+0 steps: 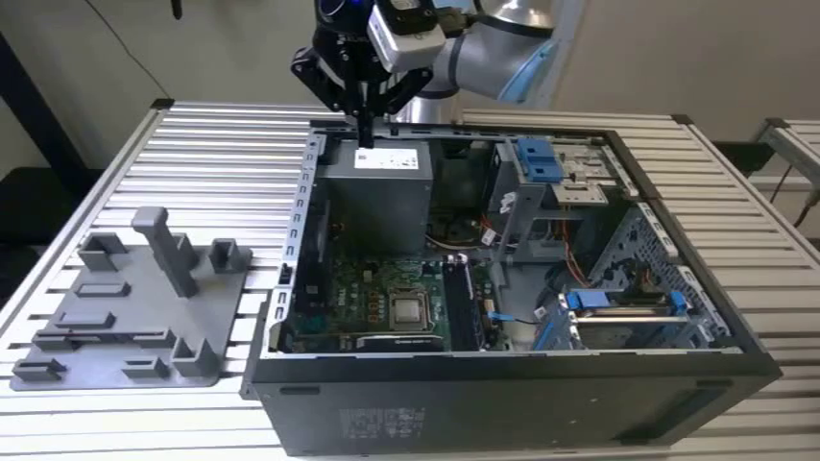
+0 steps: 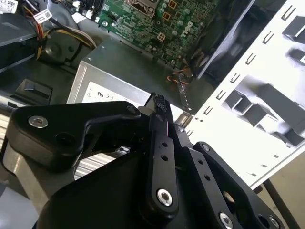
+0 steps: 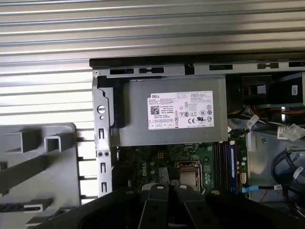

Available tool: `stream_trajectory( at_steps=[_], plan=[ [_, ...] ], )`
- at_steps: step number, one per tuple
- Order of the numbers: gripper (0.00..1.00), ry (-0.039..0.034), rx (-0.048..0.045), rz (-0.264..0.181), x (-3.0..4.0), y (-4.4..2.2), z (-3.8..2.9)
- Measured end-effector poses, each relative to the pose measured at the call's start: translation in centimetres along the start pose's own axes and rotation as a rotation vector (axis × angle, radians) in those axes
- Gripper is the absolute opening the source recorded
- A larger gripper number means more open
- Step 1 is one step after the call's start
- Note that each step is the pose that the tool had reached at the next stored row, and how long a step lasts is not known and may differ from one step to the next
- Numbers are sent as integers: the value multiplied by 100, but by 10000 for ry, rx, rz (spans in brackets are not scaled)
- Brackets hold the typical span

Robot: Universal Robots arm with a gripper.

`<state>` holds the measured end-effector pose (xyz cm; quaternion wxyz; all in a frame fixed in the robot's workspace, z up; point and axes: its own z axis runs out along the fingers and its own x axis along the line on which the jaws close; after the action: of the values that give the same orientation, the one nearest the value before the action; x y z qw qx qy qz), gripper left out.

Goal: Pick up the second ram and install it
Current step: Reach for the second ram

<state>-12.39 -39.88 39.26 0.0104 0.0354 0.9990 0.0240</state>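
- The arm is bent over the far side of the open computer case (image 1: 513, 408), and the gripper (image 1: 365, 139) is pointed straight down.
- The gripper is held just above the grey power box (image 1: 378, 192), not touching it.
- In the second wrist view, the fingers (image 2: 160, 107) are seen pressed together with nothing between them.
- The second ram (image 1: 113, 337) is laid flat in the grey tray (image 1: 129, 376), well apart from the gripper, on the exterior view's left.
- The case and tray are set on a ribbed metal worktop (image 1: 218, 154).
- A pale wall (image 1: 692, 48) is seen behind.
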Motion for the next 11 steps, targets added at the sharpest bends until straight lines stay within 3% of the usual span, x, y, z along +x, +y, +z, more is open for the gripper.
stream_trajectory(
  at_steps=[11],
  plan=[
    [11,28,2,1,123,-9,4]
  ],
)
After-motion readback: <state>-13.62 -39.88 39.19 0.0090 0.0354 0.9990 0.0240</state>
